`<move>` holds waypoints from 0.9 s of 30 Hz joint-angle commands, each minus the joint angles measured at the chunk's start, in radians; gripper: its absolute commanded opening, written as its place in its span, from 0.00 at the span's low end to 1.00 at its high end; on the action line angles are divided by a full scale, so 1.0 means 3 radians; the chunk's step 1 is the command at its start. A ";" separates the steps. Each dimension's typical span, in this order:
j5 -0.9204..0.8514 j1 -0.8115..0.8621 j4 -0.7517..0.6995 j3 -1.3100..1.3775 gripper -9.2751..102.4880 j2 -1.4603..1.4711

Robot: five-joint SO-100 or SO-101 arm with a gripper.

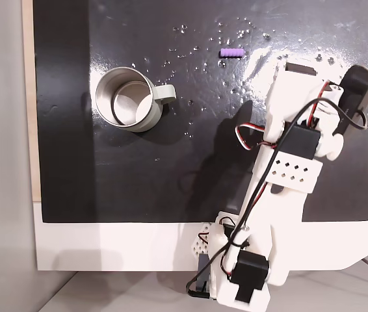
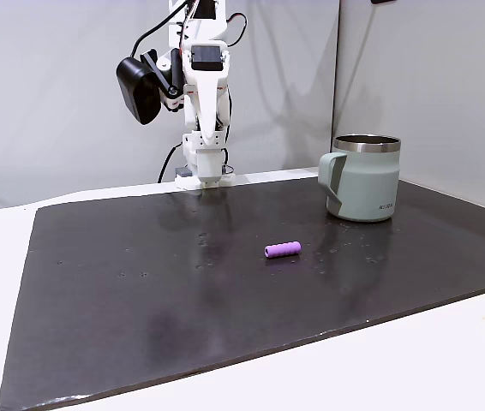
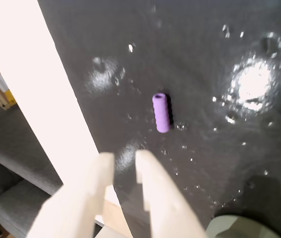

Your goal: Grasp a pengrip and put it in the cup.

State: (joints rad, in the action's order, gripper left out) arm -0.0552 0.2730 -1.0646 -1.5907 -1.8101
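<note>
The purple ribbed pengrip (image 1: pixel 231 52) lies on its side on the black mat (image 1: pixel 171 182), and shows in the other fixed view (image 2: pixel 283 249) too. In the wrist view the pengrip (image 3: pixel 161 112) lies a short way ahead of my gripper (image 3: pixel 124 159) and slightly right of it. The white fingers (image 3: pixel 148 183) stand a narrow gap apart with nothing between them. The metal cup (image 1: pixel 125 99) stands upright, handle toward the pengrip, well apart from it; from the side, the cup (image 2: pixel 364 178) stands to the right. My arm (image 1: pixel 288 156) is folded above the mat.
The mat's pale edge (image 3: pixel 46 99) runs along the left of the wrist view, with grey furniture beyond. Glare and white specks (image 3: pixel 252 84) dot the mat. My arm's base (image 1: pixel 236 279) sits on the white table past the mat's edge.
</note>
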 commanded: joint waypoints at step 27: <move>0.1064 -0.0245 -0.1836 0.3569 0.16 0.2945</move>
State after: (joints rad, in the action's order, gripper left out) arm 0.2746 0.1979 -1.6260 -0.5937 -0.9342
